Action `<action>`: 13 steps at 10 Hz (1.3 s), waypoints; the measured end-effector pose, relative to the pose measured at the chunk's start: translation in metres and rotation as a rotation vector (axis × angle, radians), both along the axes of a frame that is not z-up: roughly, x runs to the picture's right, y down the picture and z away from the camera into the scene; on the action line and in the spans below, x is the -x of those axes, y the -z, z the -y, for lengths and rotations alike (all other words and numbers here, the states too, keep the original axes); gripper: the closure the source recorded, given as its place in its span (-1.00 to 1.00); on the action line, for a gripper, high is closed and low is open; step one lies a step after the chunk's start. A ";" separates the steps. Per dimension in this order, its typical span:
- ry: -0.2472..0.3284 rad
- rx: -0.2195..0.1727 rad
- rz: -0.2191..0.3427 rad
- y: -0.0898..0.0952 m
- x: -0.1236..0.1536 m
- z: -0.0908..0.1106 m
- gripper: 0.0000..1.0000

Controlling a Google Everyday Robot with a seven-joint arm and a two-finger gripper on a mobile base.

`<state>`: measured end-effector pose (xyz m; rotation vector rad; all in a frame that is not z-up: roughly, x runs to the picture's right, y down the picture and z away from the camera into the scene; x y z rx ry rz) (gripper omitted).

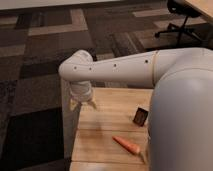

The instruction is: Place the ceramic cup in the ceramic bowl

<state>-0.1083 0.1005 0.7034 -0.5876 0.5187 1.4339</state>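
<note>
The white cup and the dark blue bowl do not show; my large white arm [150, 70] covers the right side of the wooden table [107, 125]. My gripper [83, 104] hangs from the arm's end over the table's far left corner, pointing down. Its two pale fingers [74, 104] stand apart with nothing between them.
A small dark rectangular box [141, 117] stands on the table right of centre. An orange carrot [126, 145] lies near the front edge. Patterned carpet surrounds the table, which drops off at its left edge. An office chair [182, 20] stands at the far right.
</note>
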 end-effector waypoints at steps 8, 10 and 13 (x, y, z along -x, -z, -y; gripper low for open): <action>-0.079 0.014 -0.046 -0.003 -0.033 0.012 -0.30; -0.165 0.018 -0.007 -0.003 -0.063 0.029 -0.30; -0.235 -0.018 -0.042 0.013 -0.155 0.061 -0.30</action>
